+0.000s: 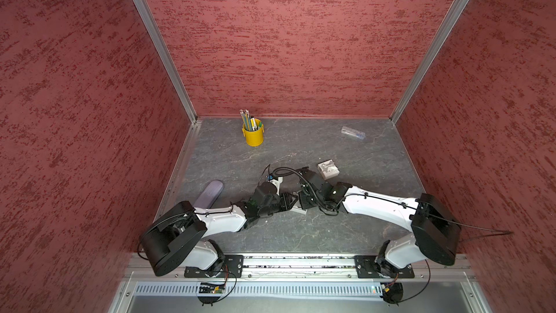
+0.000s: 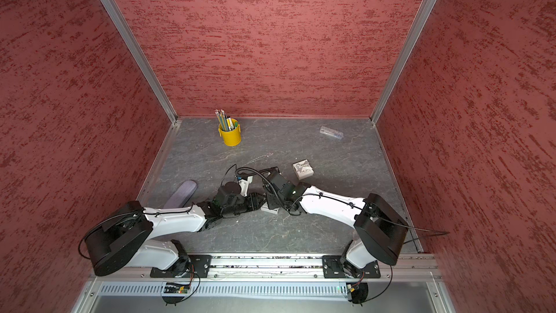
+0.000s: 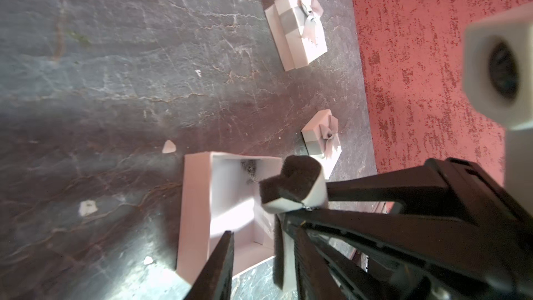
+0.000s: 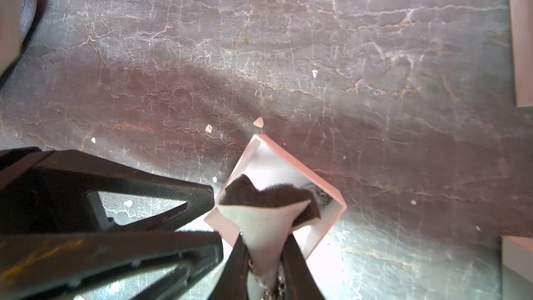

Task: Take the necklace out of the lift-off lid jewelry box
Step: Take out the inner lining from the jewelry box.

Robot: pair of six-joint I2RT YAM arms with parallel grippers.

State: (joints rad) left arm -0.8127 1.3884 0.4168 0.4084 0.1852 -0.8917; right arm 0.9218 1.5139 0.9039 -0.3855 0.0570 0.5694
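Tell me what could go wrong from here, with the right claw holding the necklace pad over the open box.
1. The right claw pinches only one corner of the pad. The chain hangs loose below it and could slip off.
2. A shiny bit, maybe more chain, lies in a corner of the box. Lifting could bump the pad into the left claw, since that claw is open above the box, right beside the pad.

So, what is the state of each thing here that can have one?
Pink square cardboard box base: lid off, open.
Black-topped white foam insert: gripped, tilted over the box.
Thin silver necklace chain: on the insert.
Right gripper: shut on the insert.
Left gripper: part open, above the box next to the insert.
Yellow metal cup: upright.
Clear plastic tube: lying on its side.
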